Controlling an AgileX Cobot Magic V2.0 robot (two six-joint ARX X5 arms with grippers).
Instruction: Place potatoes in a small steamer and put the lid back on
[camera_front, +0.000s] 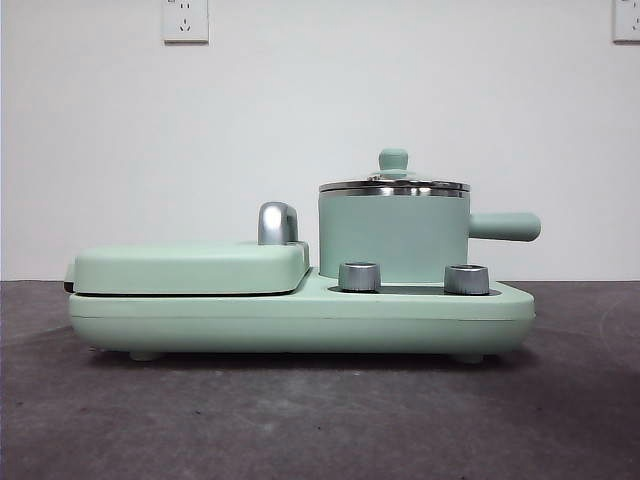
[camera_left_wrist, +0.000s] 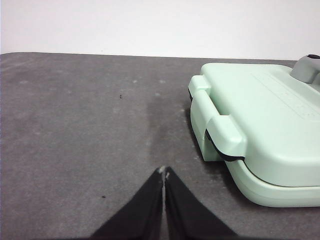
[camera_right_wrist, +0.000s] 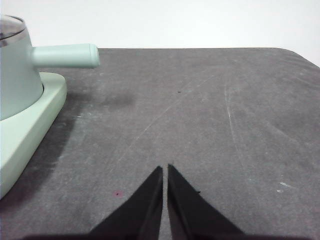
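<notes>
**Lidded pot on the cooker, both claws clenched and empty**

The small steamer (camera_front: 393, 238), a mint-green pot with a steel rim, stands on the right-hand part of a flat mint-green cooker base (camera_front: 300, 318). Its straight side handle (camera_front: 505, 227) sticks out level past the base's end. The lid (camera_front: 393, 184) sits flat on the pot's rim, its small green knob upright in the middle. No potato shows in any view; whether one lies inside the pot cannot be told.

Two steel dials (camera_front: 360, 277) stand on the base just in front of the pot. Beside the pot lies the closed grill plate (camera_front: 190, 268) with a chrome handle (camera_front: 277, 223) at its right end.

The right claw (camera_right_wrist: 165, 169) hangs low over the dark bench (camera_right_wrist: 200, 125), clenched on nothing, with the pot's handle well ahead of it and off to one side. The left claw (camera_left_wrist: 164, 171) is likewise clenched and empty over bare bench, the grill plate's end near it, ahead and to the other side.
</notes>
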